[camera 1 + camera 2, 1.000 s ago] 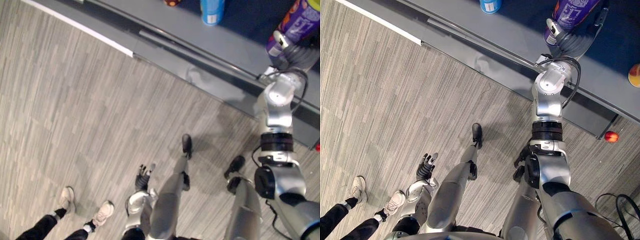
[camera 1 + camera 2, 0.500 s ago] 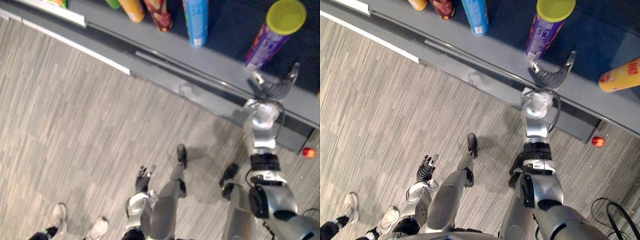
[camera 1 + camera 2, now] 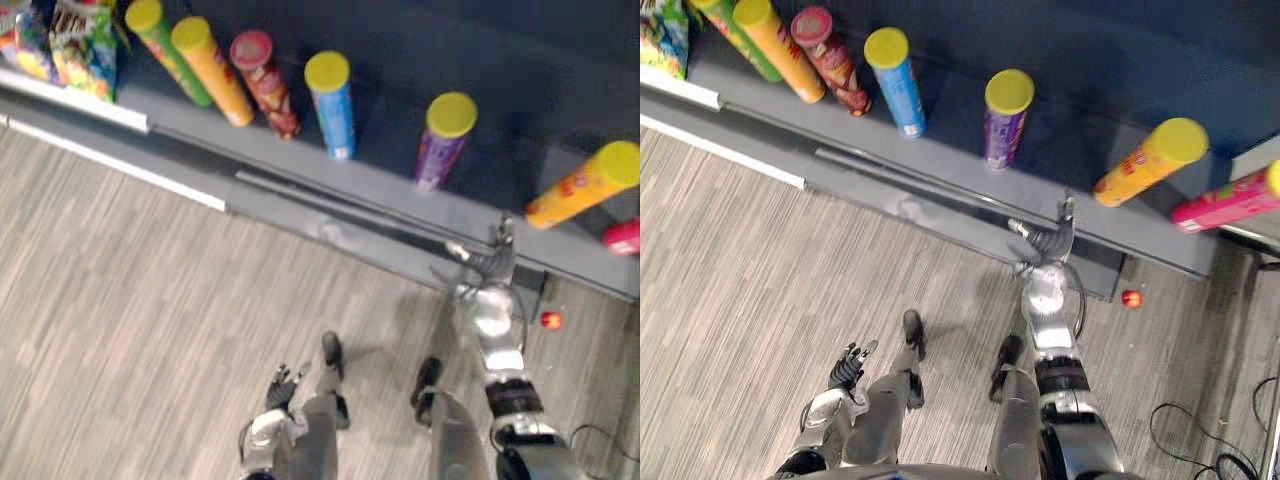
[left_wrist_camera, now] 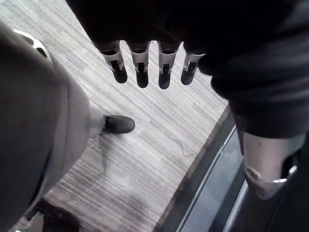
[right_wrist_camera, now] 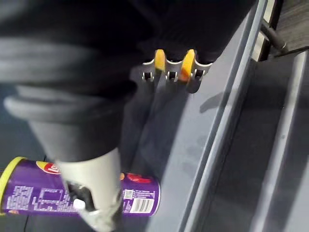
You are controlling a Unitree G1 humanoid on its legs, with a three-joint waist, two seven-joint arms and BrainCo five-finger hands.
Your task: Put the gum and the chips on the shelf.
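Observation:
A purple chips can (image 3: 440,146) with a yellow lid stands upright on the grey shelf (image 3: 385,182). My right hand (image 3: 491,258) is open and empty at the shelf's front edge, a short way in front of the can and not touching it. In the right wrist view the can (image 5: 24,194) shows past the thumb, and the fingers (image 5: 166,72) are straight over the shelf board. My left hand (image 3: 848,366) hangs low beside the leg, its fingers (image 4: 141,68) relaxed over the floor and holding nothing.
Several other chips cans stand on the shelf: green (image 3: 165,45), orange (image 3: 212,68), red (image 3: 264,82), blue (image 3: 333,102), a tilted orange one (image 3: 585,185) and a pink one (image 3: 1225,198). Snack bags (image 3: 75,45) sit far left. A small red ball (image 3: 549,320) lies on the floor.
My right hand drew back from the purple can to the shelf's edge. The camera has lifted, bringing more of the shelf into view.

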